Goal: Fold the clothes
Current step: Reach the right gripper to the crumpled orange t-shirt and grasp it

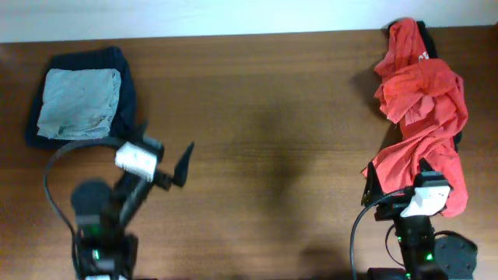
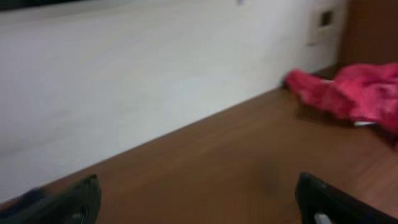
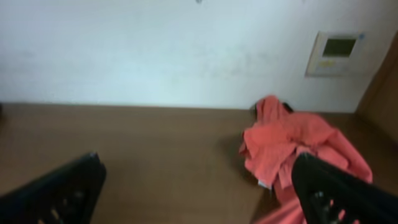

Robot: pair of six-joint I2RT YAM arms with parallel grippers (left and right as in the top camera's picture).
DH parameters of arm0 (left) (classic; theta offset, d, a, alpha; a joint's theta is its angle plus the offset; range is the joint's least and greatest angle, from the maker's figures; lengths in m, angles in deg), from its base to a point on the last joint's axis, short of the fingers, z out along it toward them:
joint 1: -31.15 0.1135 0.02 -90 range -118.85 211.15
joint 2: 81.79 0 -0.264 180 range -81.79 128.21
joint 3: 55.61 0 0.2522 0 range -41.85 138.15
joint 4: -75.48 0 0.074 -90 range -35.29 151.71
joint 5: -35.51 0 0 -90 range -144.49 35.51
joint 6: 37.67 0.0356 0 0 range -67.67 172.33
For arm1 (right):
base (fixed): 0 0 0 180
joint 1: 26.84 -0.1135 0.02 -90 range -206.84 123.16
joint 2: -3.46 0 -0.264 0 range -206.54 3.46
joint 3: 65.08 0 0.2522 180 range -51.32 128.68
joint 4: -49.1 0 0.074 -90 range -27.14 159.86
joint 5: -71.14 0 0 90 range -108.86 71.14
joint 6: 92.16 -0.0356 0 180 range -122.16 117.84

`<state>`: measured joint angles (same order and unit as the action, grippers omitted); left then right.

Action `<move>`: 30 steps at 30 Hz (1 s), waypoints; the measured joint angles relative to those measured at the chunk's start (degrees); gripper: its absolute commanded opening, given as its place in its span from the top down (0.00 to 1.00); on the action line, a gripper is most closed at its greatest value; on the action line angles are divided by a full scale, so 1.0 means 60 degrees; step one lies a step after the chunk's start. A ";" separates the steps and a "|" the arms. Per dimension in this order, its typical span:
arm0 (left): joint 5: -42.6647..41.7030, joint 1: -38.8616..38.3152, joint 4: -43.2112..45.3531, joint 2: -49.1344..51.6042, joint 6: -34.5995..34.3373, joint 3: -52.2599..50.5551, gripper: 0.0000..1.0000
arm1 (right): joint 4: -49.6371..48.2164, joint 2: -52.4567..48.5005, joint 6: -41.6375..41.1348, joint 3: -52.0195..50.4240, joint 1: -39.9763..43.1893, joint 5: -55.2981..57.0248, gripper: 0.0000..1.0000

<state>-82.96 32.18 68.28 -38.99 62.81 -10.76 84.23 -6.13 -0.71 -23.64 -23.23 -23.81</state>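
Note:
A crumpled pile of red-orange clothes (image 1: pixel 420 101) lies at the table's right side, from the far edge down to the near right. It also shows in the right wrist view (image 3: pixel 292 140) and the left wrist view (image 2: pixel 364 93). A folded pale grey-blue garment (image 1: pixel 80 103) lies on a dark navy one (image 1: pixel 128 85) at the far left. My left gripper (image 1: pixel 165 148) (image 2: pixel 199 202) is open and empty over bare wood, just right of that stack. My right gripper (image 1: pixel 405 180) (image 3: pixel 199 193) is open at the near end of the red pile, its right finger over the cloth.
The brown wooden table (image 1: pixel 272 140) runs to a white wall (image 3: pixel 155 50) at the back. A small wall panel (image 3: pixel 336 53) sits on the wall at the right. Black cables loop beside both grippers and wrists.

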 measured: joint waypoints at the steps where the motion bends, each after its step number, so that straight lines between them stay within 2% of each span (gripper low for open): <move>1: -0.0299 -0.0004 -0.0033 0.0627 0.0000 0.0510 0.01 | 0.0248 -0.0295 -0.0004 0.0324 0.0000 -0.0011 0.02; 6: -0.1290 -0.0004 -0.0754 0.2969 -0.0011 0.2728 0.01 | 0.1541 -0.1792 0.0000 0.1854 0.0000 -0.0022 0.02; 10: -0.1625 -0.0055 -0.2193 0.4109 -0.0004 0.4248 0.01 | 0.2699 -0.3173 -0.0025 0.3402 0.0000 -0.0058 0.02; 17: -0.1803 -0.0248 -0.5424 0.6011 -0.0011 0.7297 0.01 | 0.6298 -0.6845 -0.0248 0.7781 0.0000 -0.0055 0.02; 22: -0.1792 -0.0273 -0.7584 0.7202 -0.0029 0.9409 0.01 | 0.7970 -0.9588 0.0073 1.0899 0.0000 -0.0055 0.02; 26: -0.1792 -0.0270 -0.7832 0.7563 -0.0033 0.9785 0.00 | 0.8433 -1.1129 0.0262 1.2131 0.0000 -0.0193 0.01; 30: -0.1792 -0.0270 -0.7938 0.7701 -0.0033 0.9785 0.01 | 0.8608 -1.2050 0.0321 1.2225 0.0066 -0.0208 0.04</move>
<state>-93.71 30.57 20.66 7.22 62.62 47.95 135.88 -78.43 1.22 49.71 -22.83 -25.06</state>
